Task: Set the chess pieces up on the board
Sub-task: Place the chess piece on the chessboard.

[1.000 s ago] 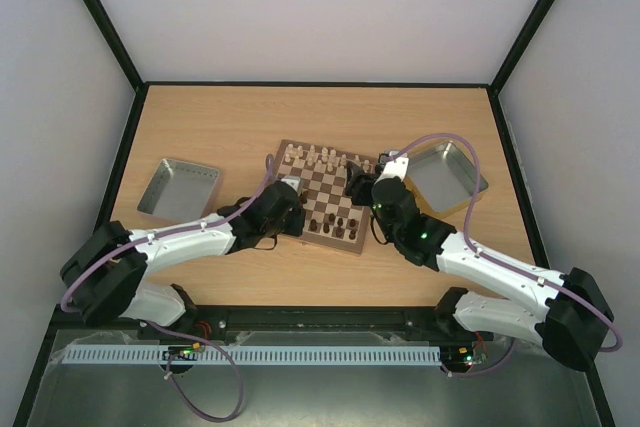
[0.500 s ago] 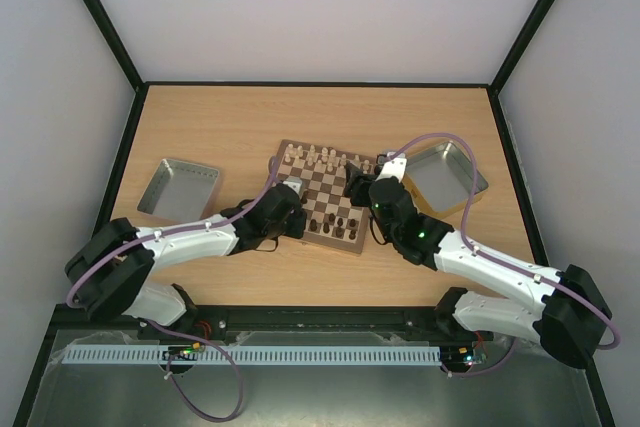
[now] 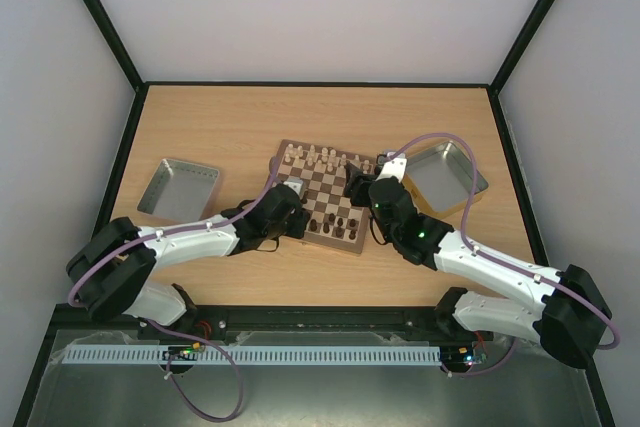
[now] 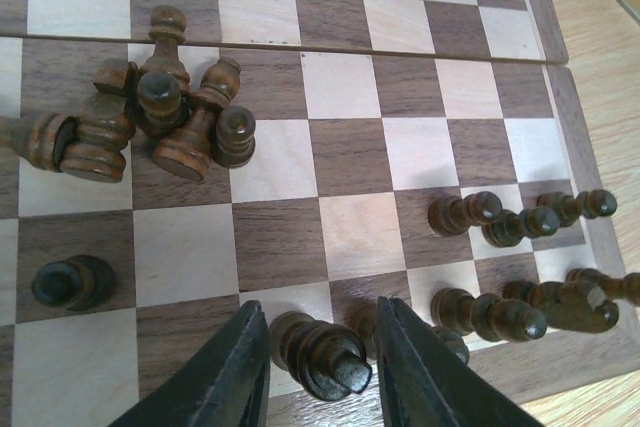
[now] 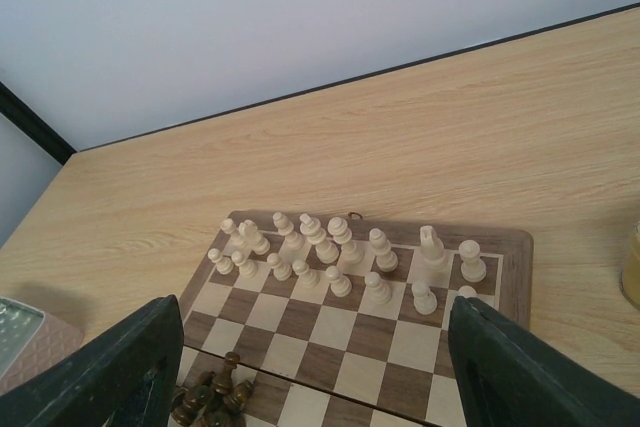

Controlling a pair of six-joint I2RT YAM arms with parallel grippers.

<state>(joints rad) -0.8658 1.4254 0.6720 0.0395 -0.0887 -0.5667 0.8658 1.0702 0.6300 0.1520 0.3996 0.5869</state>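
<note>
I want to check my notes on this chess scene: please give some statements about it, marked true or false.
1. The cream pieces stand on the board's far rows. True.
2. The right gripper holds a cream piece. False: it is wide open and empty.
3. Several dark pieces lie heaped on the board. True.
4. Both metal trays lie left of the board. False: one lies on each side.
5. A dark piece sits between the fingers of the left gripper. True.

Wooden table [image 3: 250,122] with a left tray [image 3: 178,190] and a right tray [image 3: 447,176], both grey metal, well apart.
</note>
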